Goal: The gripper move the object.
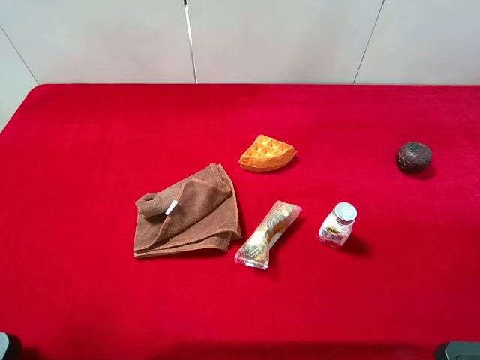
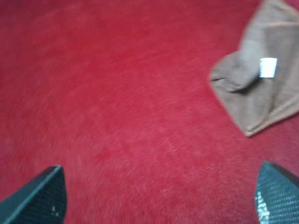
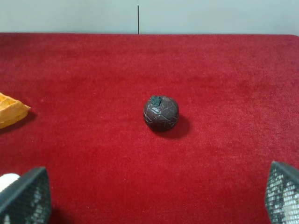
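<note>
The small clear glass bottle [image 1: 337, 225] with a silver cap stands upright on the red cloth-covered table [image 1: 90, 135], right of centre. No gripper touches it. My right gripper [image 3: 158, 166] is open and empty, low over the table. A white bit of the bottle's cap [image 3: 8, 181] shows beside one of its fingers. My left gripper [image 2: 161, 167] is open and empty over bare red cloth, with the brown towel [image 2: 261, 88] ahead of it to one side.
A folded brown towel [image 1: 187, 214] lies left of centre. A clear snack packet [image 1: 268, 234] lies just left of the bottle. An orange waffle [image 1: 266, 153] lies behind them. A dark brown ball [image 1: 414, 157] sits at the far right, also centred in the right wrist view [image 3: 161, 113].
</note>
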### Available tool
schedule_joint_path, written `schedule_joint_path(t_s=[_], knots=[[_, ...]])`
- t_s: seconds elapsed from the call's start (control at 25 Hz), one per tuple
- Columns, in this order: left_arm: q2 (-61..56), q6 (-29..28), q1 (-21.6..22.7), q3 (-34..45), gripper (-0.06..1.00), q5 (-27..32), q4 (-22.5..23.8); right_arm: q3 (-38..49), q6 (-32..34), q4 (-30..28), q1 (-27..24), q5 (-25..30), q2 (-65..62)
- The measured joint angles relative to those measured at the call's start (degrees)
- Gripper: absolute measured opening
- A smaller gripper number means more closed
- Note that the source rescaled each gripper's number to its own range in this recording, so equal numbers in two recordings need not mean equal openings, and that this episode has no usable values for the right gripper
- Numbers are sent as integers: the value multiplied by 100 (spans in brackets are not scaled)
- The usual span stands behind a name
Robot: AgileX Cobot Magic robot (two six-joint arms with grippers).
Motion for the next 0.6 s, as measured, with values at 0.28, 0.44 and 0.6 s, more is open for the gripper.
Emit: schedule_joint_path(t_s=[0.28, 0.44, 0.6], knots=[[-754, 879, 1900, 586, 68, -65, -746, 0, 0, 0, 0, 0, 0], [-1296, 1426, 2834, 1030, 68, -527, -1202, 0, 0, 0, 0, 0, 0], [-1793, 1911, 3465, 1419, 68, -759, -1643, 0, 0, 0, 0, 0, 0]])
